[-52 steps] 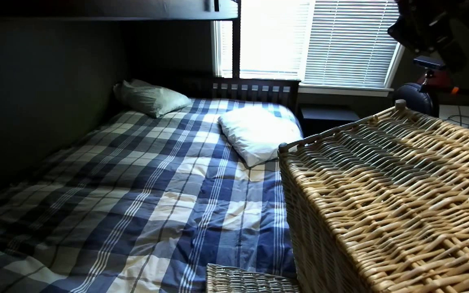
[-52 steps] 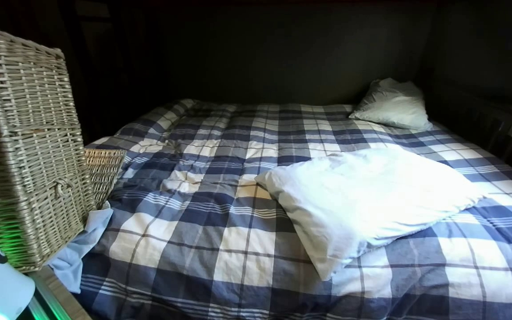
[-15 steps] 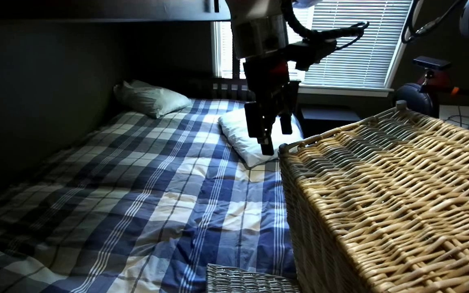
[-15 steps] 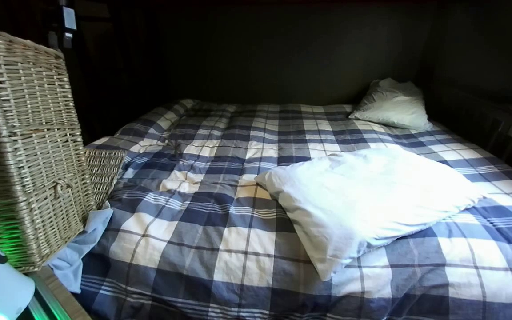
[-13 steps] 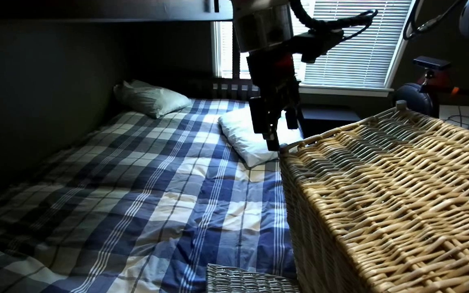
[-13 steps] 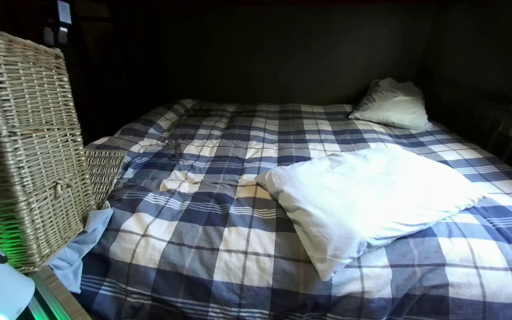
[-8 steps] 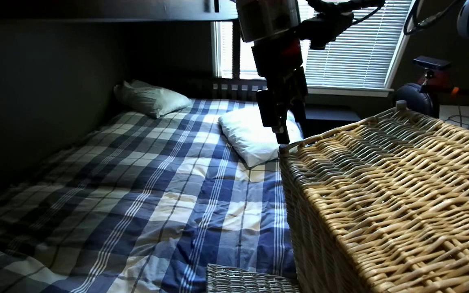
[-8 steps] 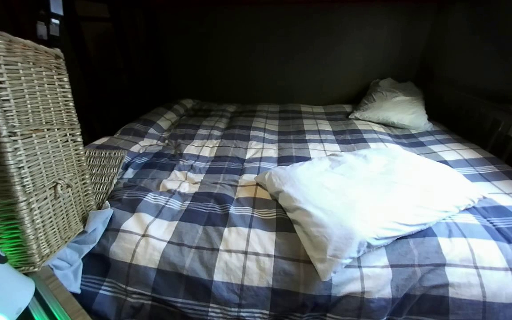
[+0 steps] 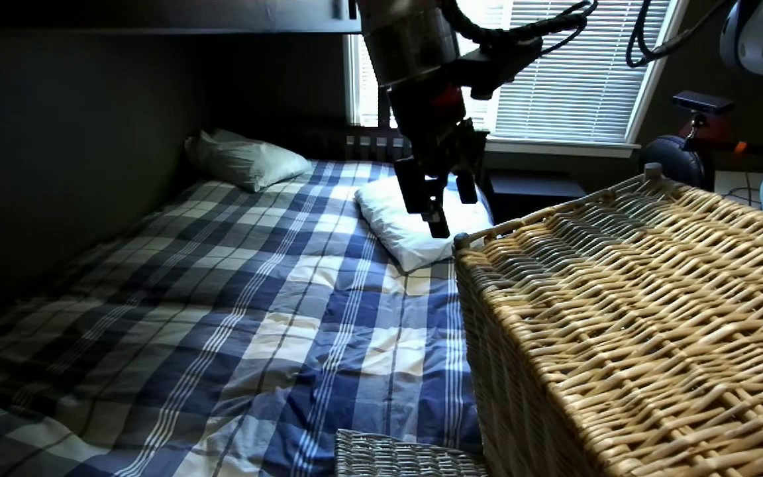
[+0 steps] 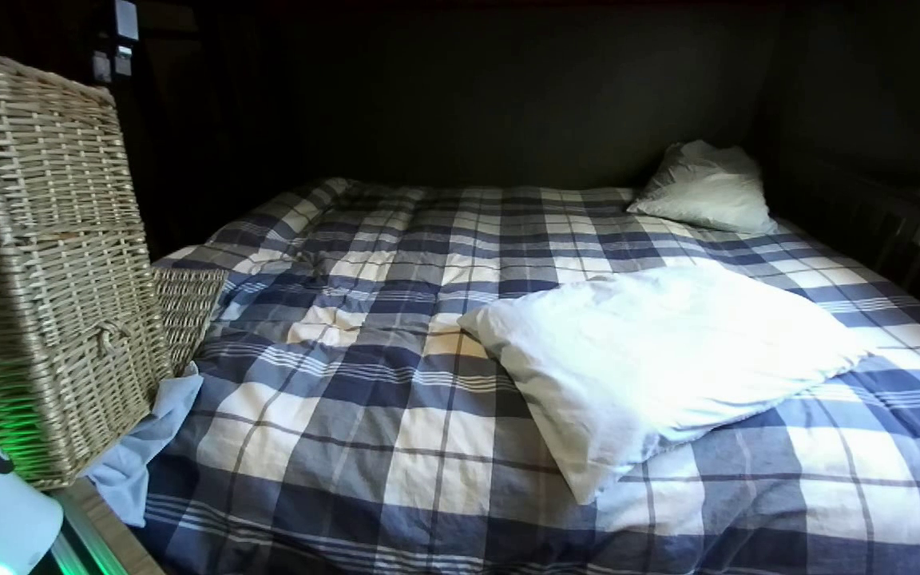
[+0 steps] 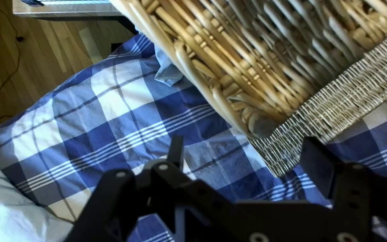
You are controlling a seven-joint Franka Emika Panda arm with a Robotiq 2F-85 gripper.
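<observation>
My black gripper (image 9: pixel 453 211) hangs in the air beside the near top corner of a large wicker basket (image 9: pixel 653 331), touching nothing. In the wrist view the gripper (image 11: pixel 243 144) has its fingers wide apart with nothing between them. Ahead of them are the corner of the basket (image 11: pixel 247 50) and a lower wicker piece (image 11: pixel 341 101) beside it. Underneath lies a blue and white plaid bedcover (image 11: pixel 119 134). A white pillow (image 9: pixel 385 205) is behind the gripper in that exterior view. Only the fingertips of the gripper (image 10: pixel 112 64) show above the basket (image 10: pixel 53 263) in an exterior view.
A second pillow (image 9: pixel 242 159) rests at the bed's far corner. An upper bunk (image 9: pixel 176 13) overhangs the bed. Past the basket stand a small camera (image 9: pixel 703 103) and a window with blinds (image 9: pixel 567 73). Pale cloth (image 10: pixel 140 447) pokes out beneath the basket.
The arm, mostly out of view at first, has swung in over the bed. It drifted towards the basket corner, then moved back away from it over the last half second. Basket and pillows stay put.
</observation>
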